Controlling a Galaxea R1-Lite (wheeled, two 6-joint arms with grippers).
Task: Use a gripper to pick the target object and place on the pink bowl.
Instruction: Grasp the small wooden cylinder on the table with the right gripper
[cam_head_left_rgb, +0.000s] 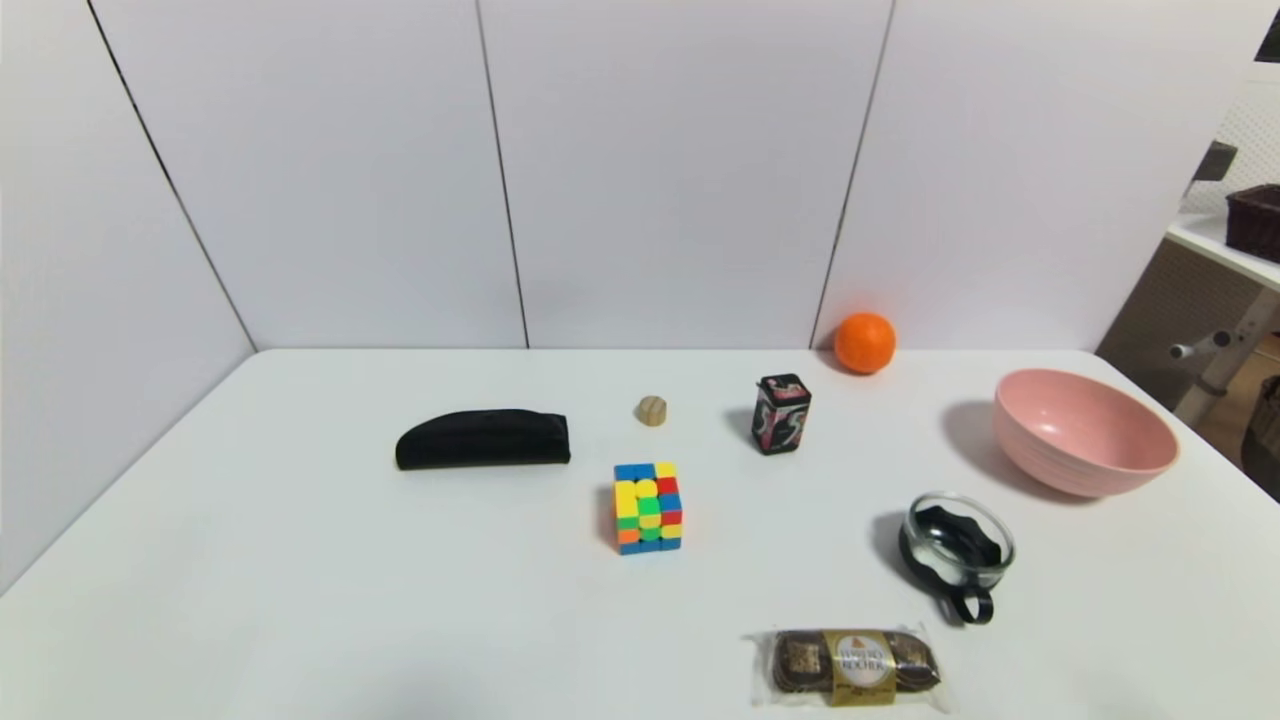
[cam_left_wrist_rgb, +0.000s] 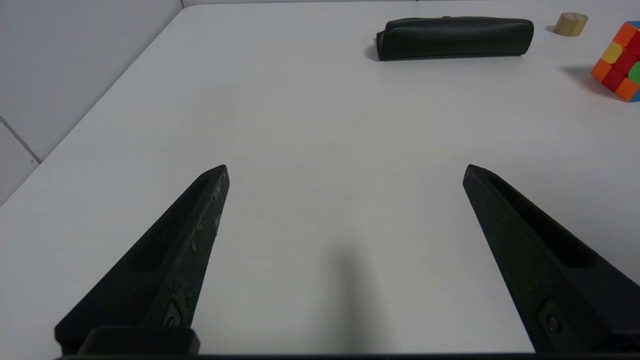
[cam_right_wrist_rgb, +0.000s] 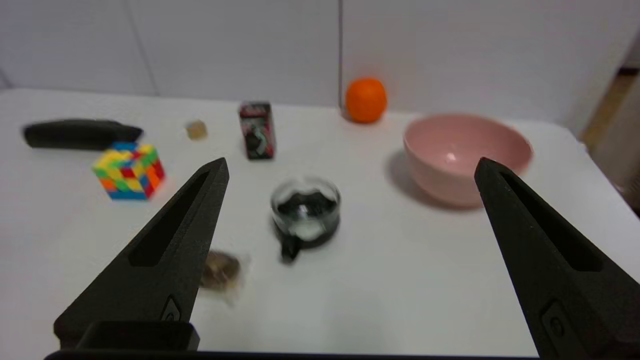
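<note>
The tiny tan wooden knob rests on the white table, behind the colourful cube; it also shows in the left wrist view and the right wrist view. The pink bowl stands empty at the table's right side and appears in the right wrist view. Neither arm shows in the head view. My left gripper is open over bare table, far short of the knob. My right gripper is open above the near right table, holding nothing.
A black pouch lies left of the knob. A black patterned tin and an orange ball stand toward the back. A small glass bowl on a black holder and a chocolate pack sit near the front right.
</note>
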